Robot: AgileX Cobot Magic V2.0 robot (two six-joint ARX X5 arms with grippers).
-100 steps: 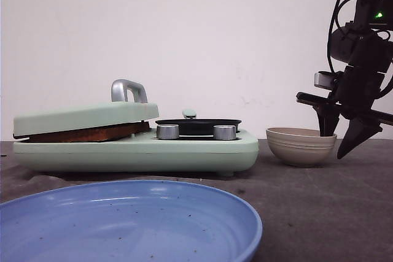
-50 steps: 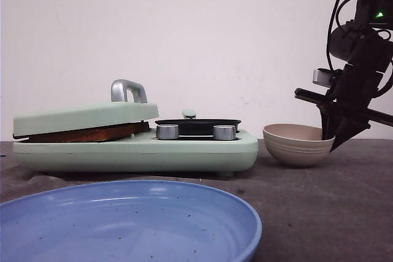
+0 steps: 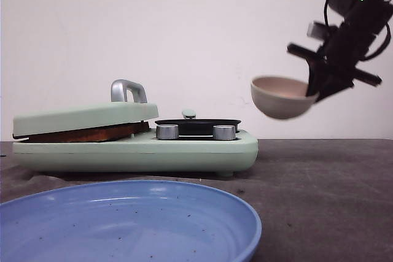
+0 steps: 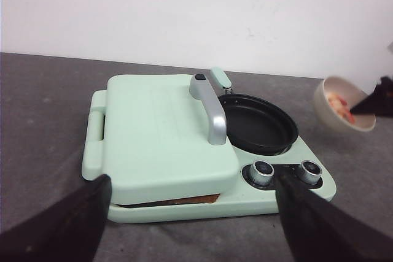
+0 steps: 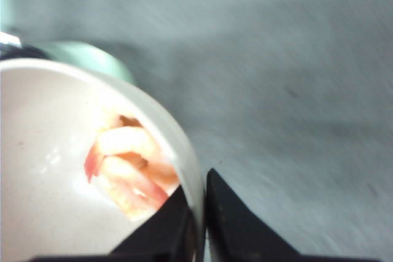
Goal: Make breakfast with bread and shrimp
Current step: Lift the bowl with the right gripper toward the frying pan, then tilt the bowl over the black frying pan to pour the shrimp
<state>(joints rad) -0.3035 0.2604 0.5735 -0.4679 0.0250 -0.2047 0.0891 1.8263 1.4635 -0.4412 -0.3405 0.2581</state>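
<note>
Browned bread (image 3: 92,133) edge under mint press lid (image 3: 86,116), right gripper (image 5: 199,213) jaws clamped on shrimp bowl (image 3: 281,97) rim, left jaws apart

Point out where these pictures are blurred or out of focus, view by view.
Front view: the lifted beige ceramic bowl is slightly motion-smeared; the near blue plate is soft. Right wrist view: the grey table streaks with motion blur. Left wrist view: sharp, except the dark gripper fingers.
</note>
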